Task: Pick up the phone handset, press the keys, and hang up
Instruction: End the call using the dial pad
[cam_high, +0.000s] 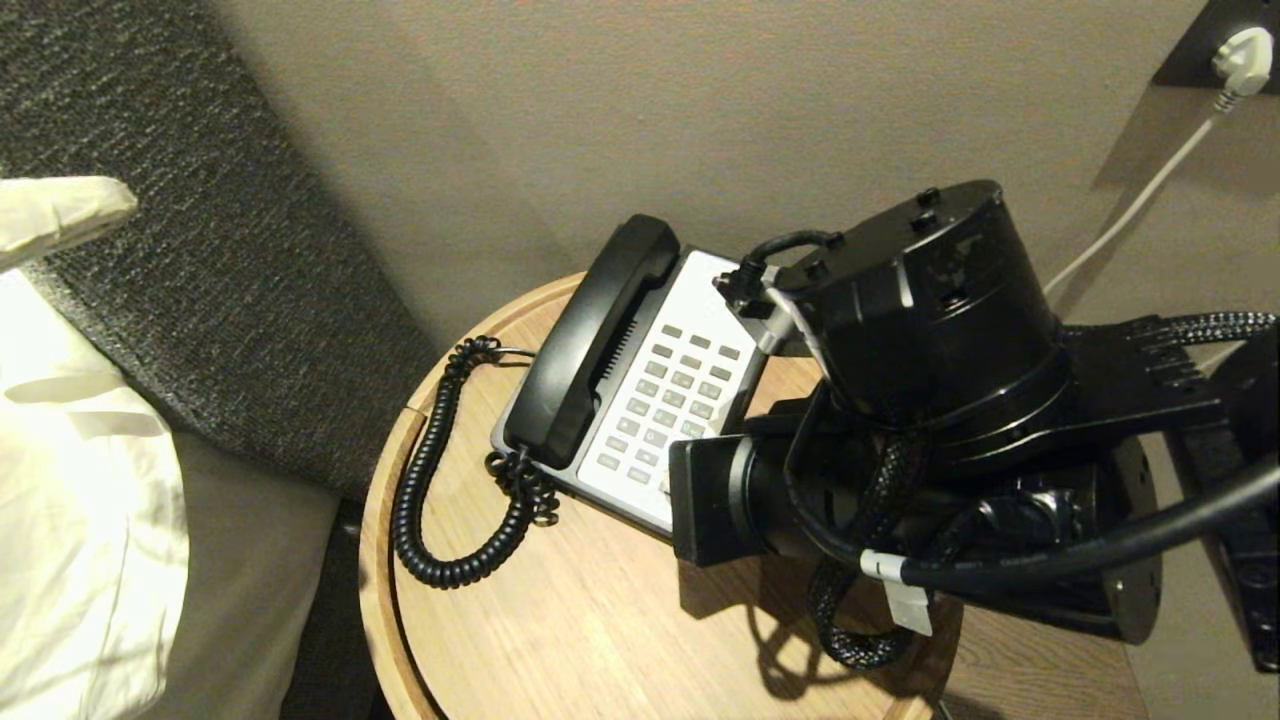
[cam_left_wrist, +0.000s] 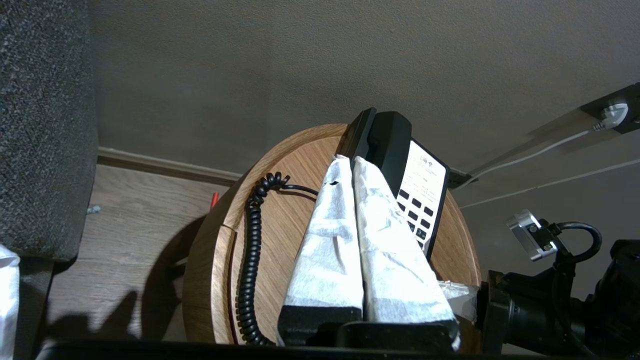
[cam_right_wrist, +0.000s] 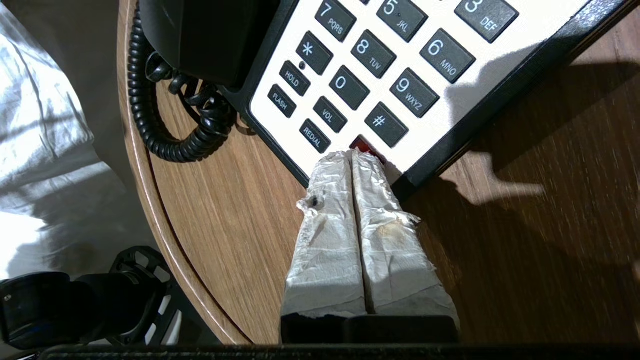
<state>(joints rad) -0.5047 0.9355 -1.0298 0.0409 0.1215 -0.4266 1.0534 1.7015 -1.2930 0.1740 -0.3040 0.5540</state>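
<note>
The black phone handset lies in its cradle on the left side of the desk phone, and its coiled cord loops over the round wooden table. Grey keys fill the white faceplate. My right arm reaches over the phone's near right corner. In the right wrist view my right gripper is shut and empty, its taped tips at a small red key below the "#" key. My left gripper is shut and empty, off the table's near left side, pointing towards the handset.
A bed with white linen and a dark upholstered headboard stand left of the table. A white plug with its cable sits in a wall socket at the far right. The wall is close behind the phone.
</note>
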